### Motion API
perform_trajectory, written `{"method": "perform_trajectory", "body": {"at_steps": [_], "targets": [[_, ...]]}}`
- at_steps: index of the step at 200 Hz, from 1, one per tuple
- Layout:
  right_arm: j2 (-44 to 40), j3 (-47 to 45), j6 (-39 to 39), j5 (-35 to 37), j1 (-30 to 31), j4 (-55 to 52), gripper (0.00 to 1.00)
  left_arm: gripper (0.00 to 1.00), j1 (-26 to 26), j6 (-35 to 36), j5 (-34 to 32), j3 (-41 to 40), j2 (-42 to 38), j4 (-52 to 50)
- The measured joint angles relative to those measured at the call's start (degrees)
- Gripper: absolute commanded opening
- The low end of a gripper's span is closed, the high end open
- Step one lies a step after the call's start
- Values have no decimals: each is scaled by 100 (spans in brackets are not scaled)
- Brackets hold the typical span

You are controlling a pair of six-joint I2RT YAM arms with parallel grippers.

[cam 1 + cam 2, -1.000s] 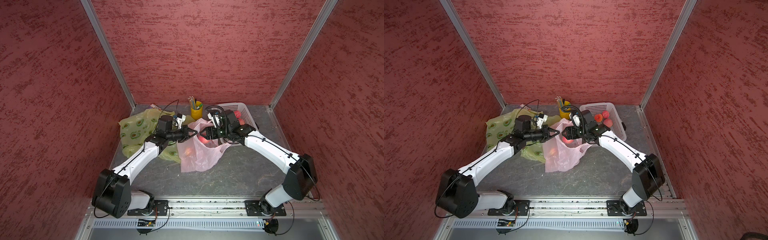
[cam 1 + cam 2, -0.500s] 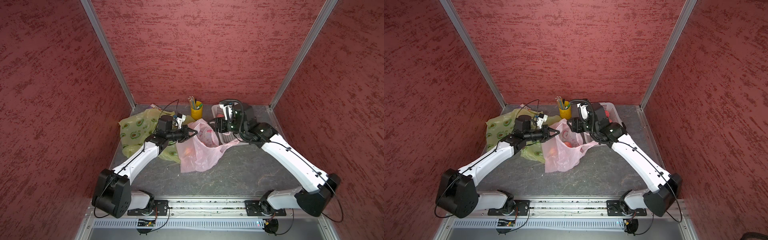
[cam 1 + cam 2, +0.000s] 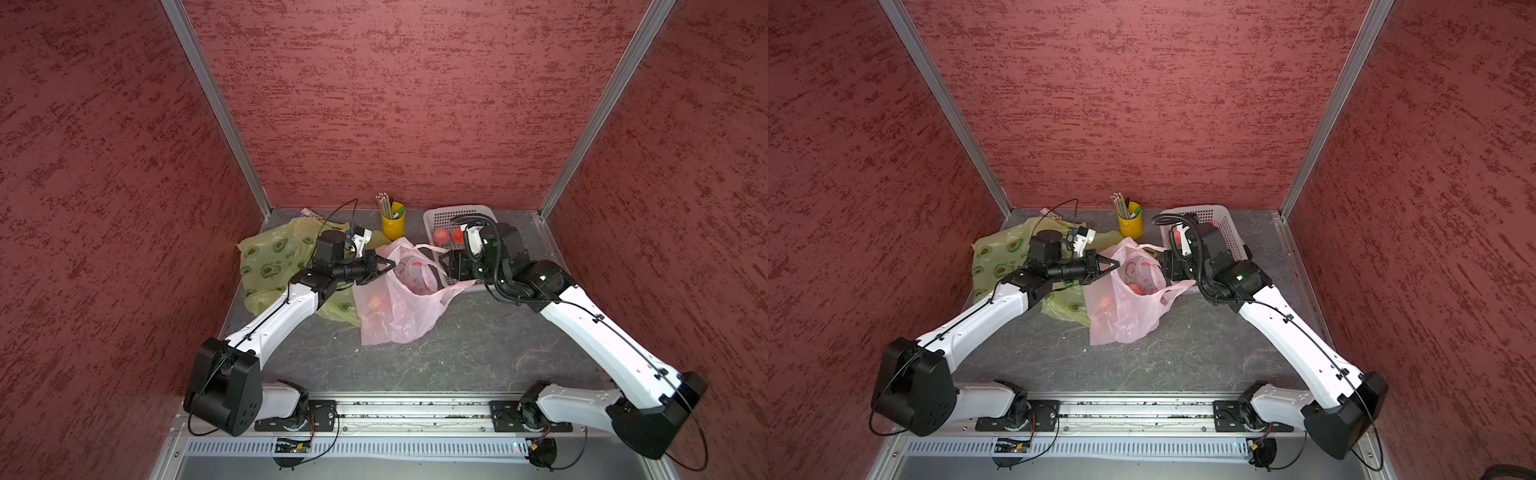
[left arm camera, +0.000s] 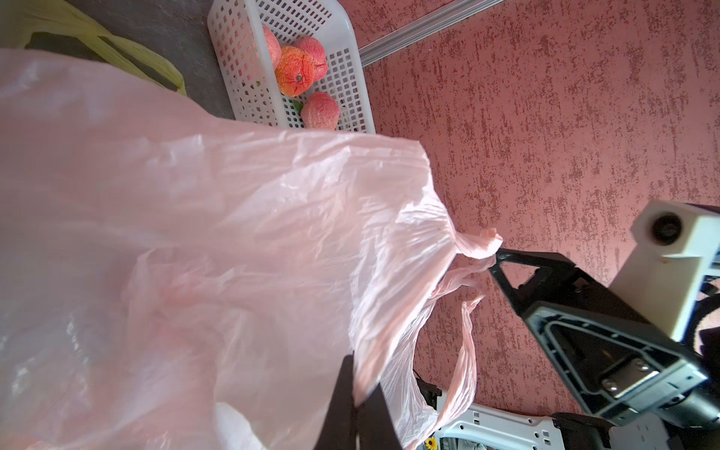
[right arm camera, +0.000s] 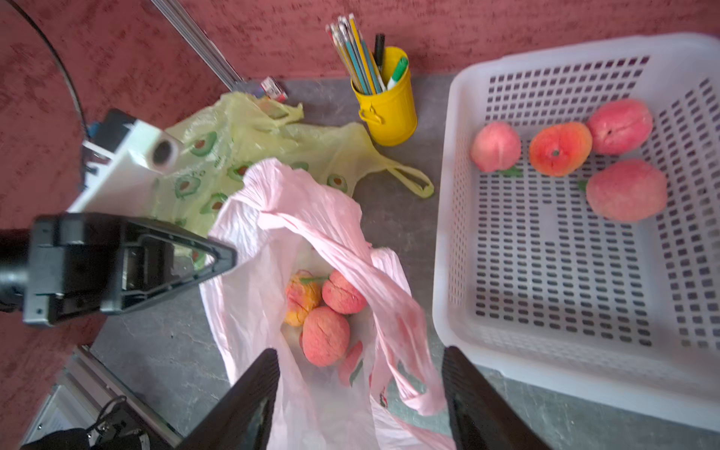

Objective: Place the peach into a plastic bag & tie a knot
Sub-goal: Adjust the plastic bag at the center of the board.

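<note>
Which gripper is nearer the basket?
Right. The right gripper hangs open beside the basket, over the bag; the left gripper, shut on the bag's rim, is across the bag.

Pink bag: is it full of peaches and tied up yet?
Done: three peaches lie in the bag. In hand: the left end effector pinches its rim; the right end effector hangs open over it, empty. To do: the knot; four peaches sit in the basket.

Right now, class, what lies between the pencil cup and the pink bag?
A stretch of the green bag lies between the cup and the pink bag; the right wrist view shows it.
</note>
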Motion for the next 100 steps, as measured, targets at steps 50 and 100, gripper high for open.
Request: {"method": "perform_trajectory", "body": {"at_steps": [50,100], "targets": [[98,-249,2,175,-17,-37,71,0,0,0,15,0,0,0],[240,-273,-92,387,-111,199,27,0,0,0,28,0,0,-2]]}}
